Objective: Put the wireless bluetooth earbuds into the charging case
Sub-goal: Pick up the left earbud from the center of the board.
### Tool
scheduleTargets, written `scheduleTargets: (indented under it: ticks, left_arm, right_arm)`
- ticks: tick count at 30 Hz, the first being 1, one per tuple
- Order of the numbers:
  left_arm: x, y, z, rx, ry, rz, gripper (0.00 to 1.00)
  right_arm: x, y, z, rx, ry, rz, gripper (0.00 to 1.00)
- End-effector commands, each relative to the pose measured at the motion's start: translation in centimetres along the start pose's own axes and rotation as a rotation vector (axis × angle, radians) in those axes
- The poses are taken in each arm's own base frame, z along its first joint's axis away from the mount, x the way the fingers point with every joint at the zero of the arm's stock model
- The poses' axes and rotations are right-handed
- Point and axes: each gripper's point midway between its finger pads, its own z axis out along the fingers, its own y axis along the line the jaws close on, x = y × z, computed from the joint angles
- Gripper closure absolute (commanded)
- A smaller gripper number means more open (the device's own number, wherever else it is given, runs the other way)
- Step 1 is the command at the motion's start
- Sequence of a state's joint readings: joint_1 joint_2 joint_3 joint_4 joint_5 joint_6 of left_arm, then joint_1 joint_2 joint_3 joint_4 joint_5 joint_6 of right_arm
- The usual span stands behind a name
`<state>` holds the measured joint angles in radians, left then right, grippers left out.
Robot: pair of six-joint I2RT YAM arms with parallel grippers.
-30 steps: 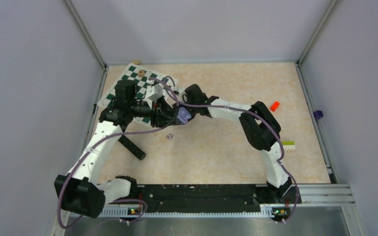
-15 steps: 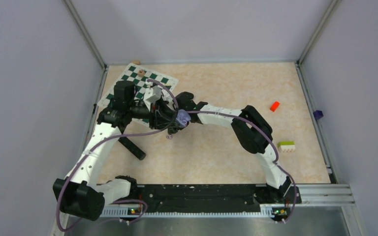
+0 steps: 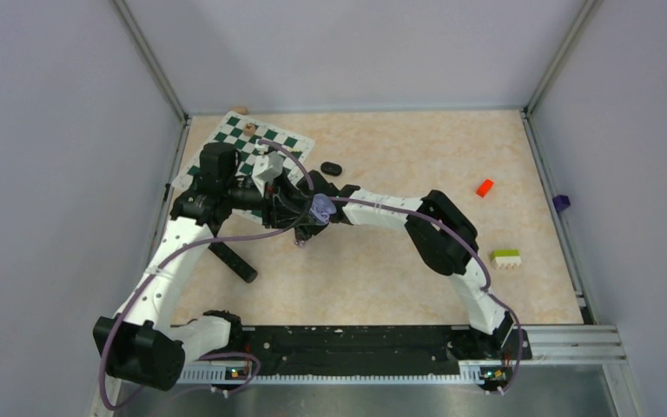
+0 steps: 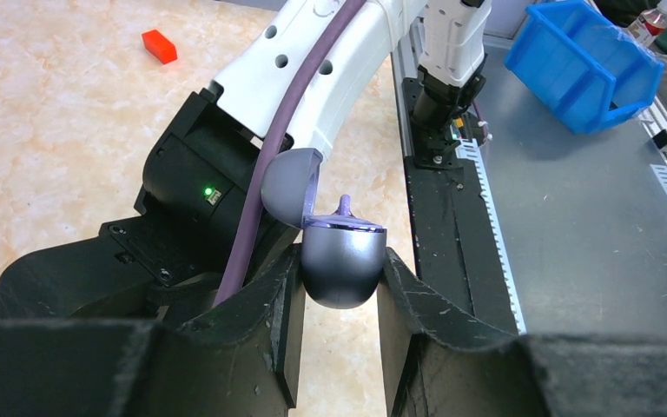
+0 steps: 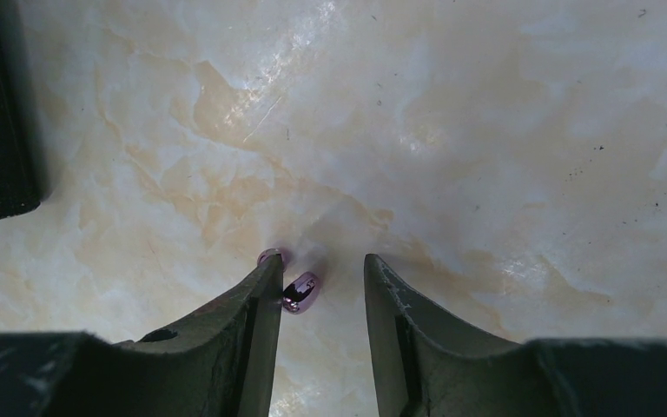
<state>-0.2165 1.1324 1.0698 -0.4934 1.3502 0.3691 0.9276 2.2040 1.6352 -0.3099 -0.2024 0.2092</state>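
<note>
I record the charging case (image 4: pixel 340 269) as glossy lavender-grey with a paler purple lid, and the earbud (image 5: pixel 300 292) as shiny pinkish purple. The table (image 3: pixel 382 269) is marbled peach and cream, and the chessboard (image 3: pixel 245 139) is chequered green and white. I also note a red block (image 3: pixel 485 187), a lime-and-white block (image 3: pixel 505 257), a black oval case (image 3: pixel 331 167) and a blue bin (image 4: pixel 586 65).
</note>
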Motion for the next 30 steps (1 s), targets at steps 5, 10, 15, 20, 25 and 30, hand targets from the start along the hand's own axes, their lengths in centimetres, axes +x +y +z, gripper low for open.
scheduleTargets:
  ticks: [5, 10, 15, 20, 25, 30]
  left_arm:
    - [-1.8, 0.1, -0.4, -0.013, -0.022, 0.101, 1.0]
    - [-1.7, 0.1, -0.4, -0.015, -0.023, 0.098, 1.0]
    - [-1.6, 0.2, -0.4, -0.016, -0.023, 0.093, 1.0]
    - [-1.6, 0.2, -0.4, -0.016, -0.024, 0.095, 1.0]
    - [-1.6, 0.2, -0.4, -0.012, -0.026, 0.092, 1.0]
    - [-1.6, 0.1, -0.4, -0.011, -0.027, 0.092, 1.0]
  right_arm:
    - [0.5, 2.1, -1.2, -0.04, 0.031, -0.042, 0.59]
    - [1.1, 3.3, -1.4, -0.062, 0.039, -0.051, 0.59]
    - [2.2, 3.6, -1.3, -0.052, 0.059, -0.079, 0.61]
    - [2.1, 2.8, -1.4, -0.005, 0.052, -0.107, 0.64]
    - [1.8, 2.1, -1.3, 0.036, 0.036, -0.121, 0.69]
    - [1.1, 1.3, -1.3, 0.081, 0.016, -0.139, 0.77]
